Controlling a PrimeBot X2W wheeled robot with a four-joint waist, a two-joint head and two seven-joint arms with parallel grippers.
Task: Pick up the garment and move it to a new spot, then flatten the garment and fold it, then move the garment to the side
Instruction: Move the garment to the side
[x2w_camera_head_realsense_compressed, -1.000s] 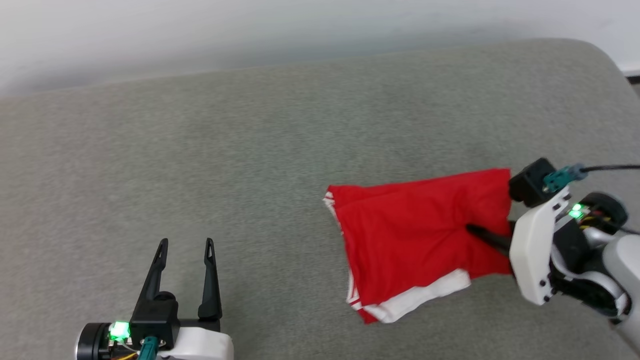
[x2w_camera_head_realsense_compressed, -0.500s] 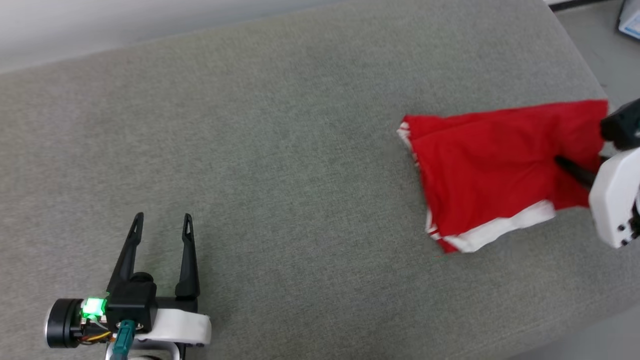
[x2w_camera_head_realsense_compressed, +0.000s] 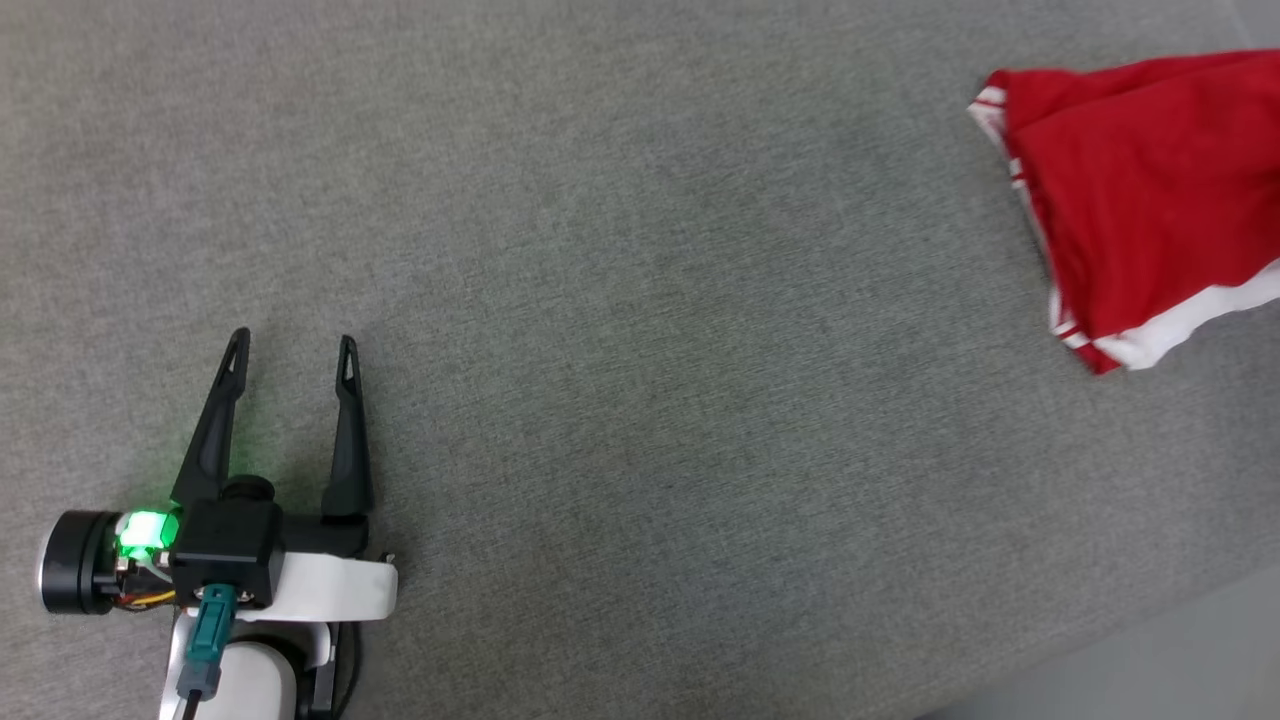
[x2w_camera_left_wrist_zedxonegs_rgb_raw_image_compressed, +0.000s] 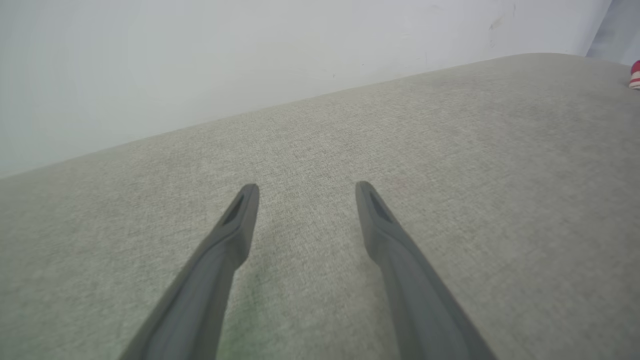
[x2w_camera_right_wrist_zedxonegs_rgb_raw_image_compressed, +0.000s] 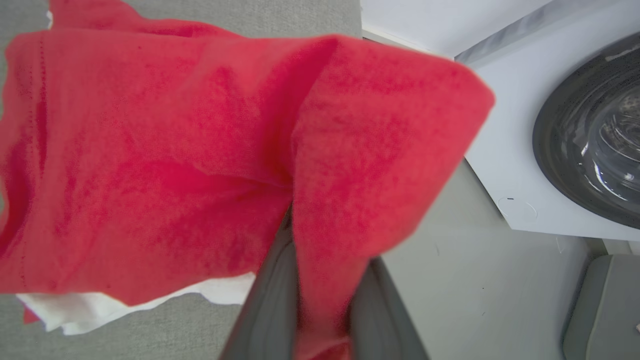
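Red cloth edged with a white band and striped trim, the garment (x2w_camera_head_realsense_compressed: 1140, 190) sits folded at the far right of the grey upholstered surface (x2w_camera_head_realsense_compressed: 640, 300), running off the head view's right edge. The right gripper (x2w_camera_right_wrist_zedxonegs_rgb_raw_image_compressed: 322, 280) has its two fingers pressed onto a bunched fold of the garment, pinching it. Well apart from it, at the lower left, the left gripper (x2w_camera_head_realsense_compressed: 292, 345) holds its fingers spread wide with nothing between them, just above the grey fabric. A white washing machine (x2w_camera_right_wrist_zedxonegs_rgb_raw_image_compressed: 500, 175) with a round dark door stands beyond the surface's end.
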